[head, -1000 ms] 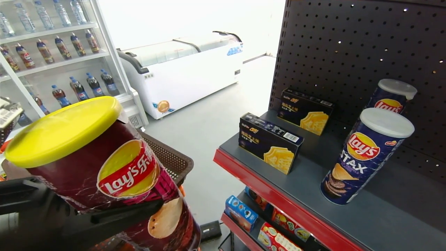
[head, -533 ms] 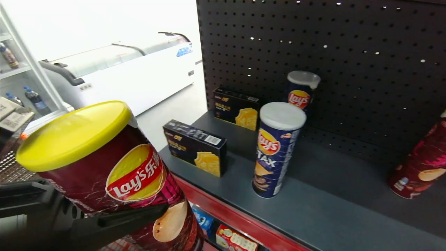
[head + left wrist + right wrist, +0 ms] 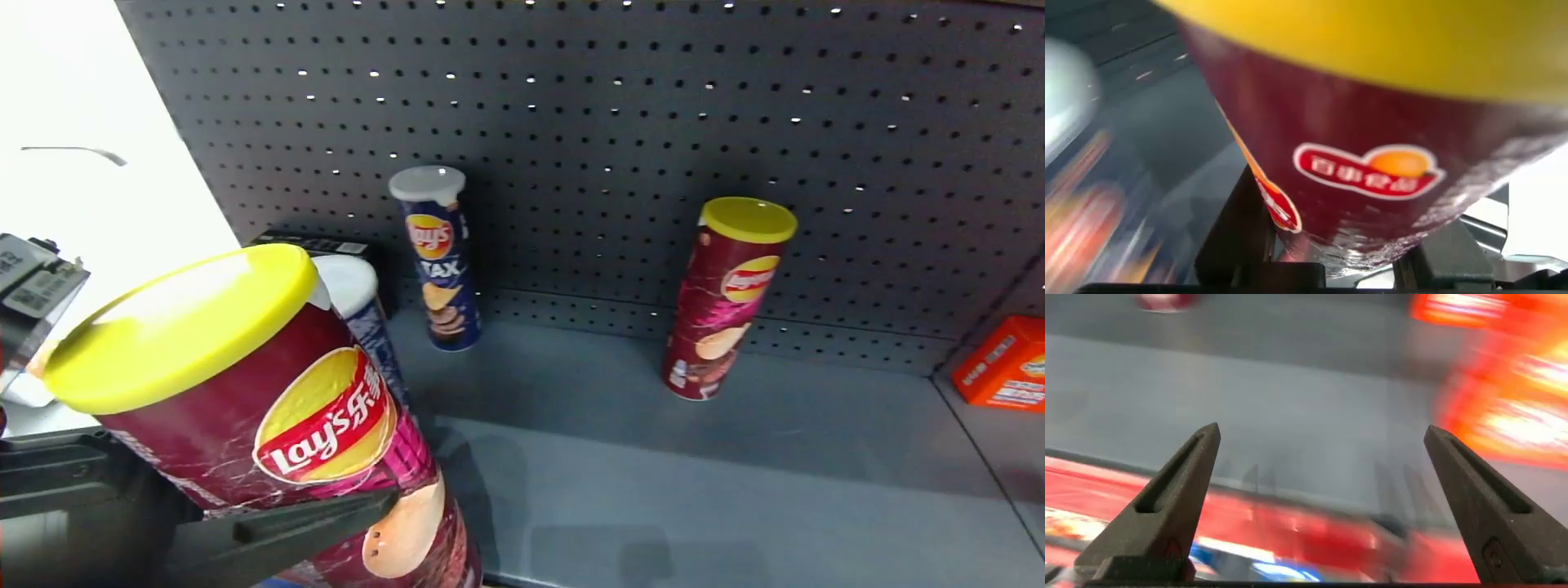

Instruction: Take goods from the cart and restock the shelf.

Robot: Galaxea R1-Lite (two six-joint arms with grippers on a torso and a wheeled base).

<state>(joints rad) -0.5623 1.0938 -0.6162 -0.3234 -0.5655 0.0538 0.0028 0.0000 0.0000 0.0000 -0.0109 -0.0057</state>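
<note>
A large maroon chips can with a yellow lid [image 3: 269, 408] is up close on the left of the head view, tilted, with my left gripper [image 3: 196, 498] shut on its lower body. The left wrist view shows the same can [image 3: 1372, 147] clamped between the black fingers [image 3: 1237, 237]. Behind it lies the grey shelf [image 3: 653, 474]. On the shelf stand a matching maroon can [image 3: 722, 302], a blue can [image 3: 437, 261] by the pegboard, and a second blue can [image 3: 359, 310] partly hidden by the held one. My right gripper [image 3: 1327, 506] is open over the shelf's front edge, with nothing between its fingers.
A dark pegboard wall [image 3: 571, 122] backs the shelf. A black box [image 3: 318, 245] sits at the back left and an orange box [image 3: 1000, 363] at the far right. Bare shelf surface lies between and in front of the standing cans. A red strip [image 3: 1249, 523] runs along the shelf's front.
The head camera has swung right along the shelf, so the freezer and cart left the picture and the maroon can and orange box came in. The held can stays in my left gripper.
</note>
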